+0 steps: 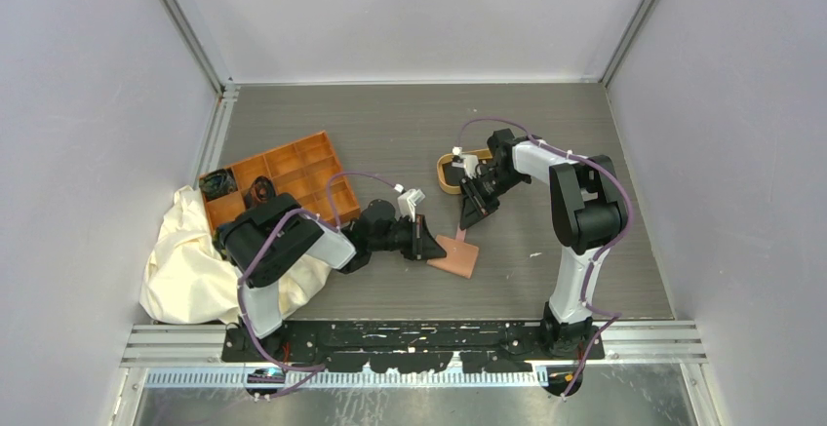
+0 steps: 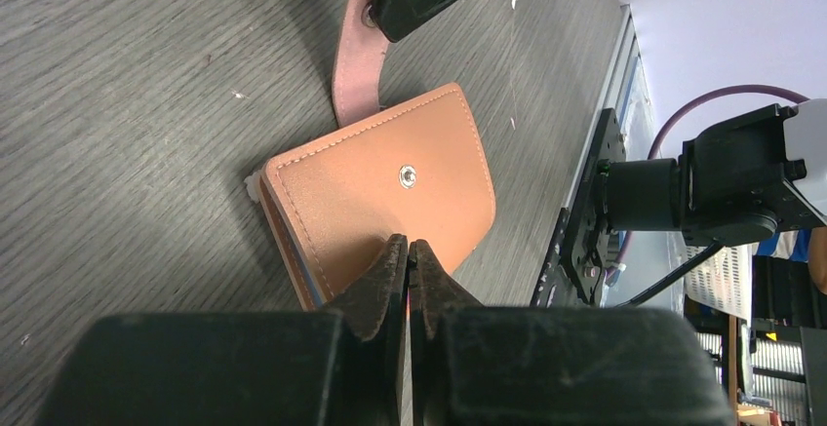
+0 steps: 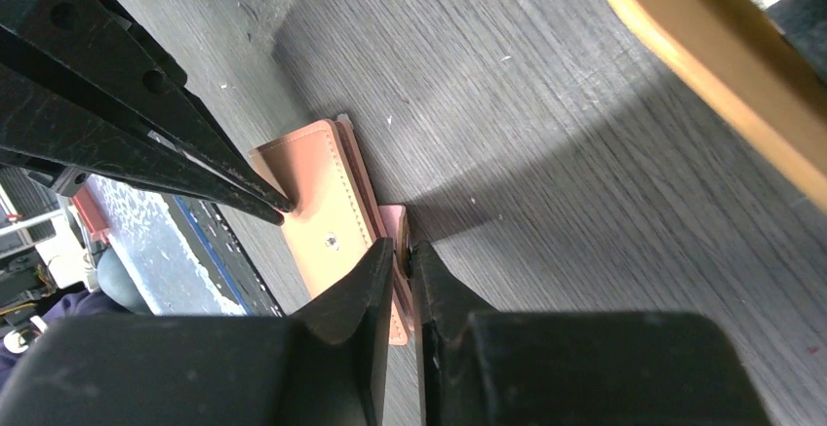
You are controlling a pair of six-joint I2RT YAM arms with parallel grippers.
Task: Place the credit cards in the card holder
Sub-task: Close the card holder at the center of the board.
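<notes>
**Wallet pinned by the left claw, tab held by the right claw**

Top view: The wallet [image 1: 456,253] lies flat on the table [image 1: 390,124], near its middle, between the 2 arms. The left claw [image 1: 439,248] reaches it from the left. The right claw [image 1: 462,232] comes down at its far edge. An oval tray [image 1: 444,174] sits just behind the right claw. An orange tray [image 1: 283,168] and a cream cloth [image 1: 185,260] lie together at the left.

Left wrist view: The left claw [image 2: 408,249] is fully closed, its 2 fingers pressed together with nothing between them. The tips rest on the near edge of the wallet [image 2: 361,202] cover. The wallet is folded, its snap stud facing up. The pink tab [image 2: 353,65] is unfastened and stretches away to the right claw [image 2: 382,24], which grips its end.

Right wrist view: The right claw [image 3: 400,246] is closed on the tab [image 3: 393,223], which shows pinched between the fingers. The left claw's tips [image 3: 283,213] touch the wallet [image 3: 317,182] at its far side. The oval tray's rim [image 3: 702,65] crosses the upper right corner.
</notes>
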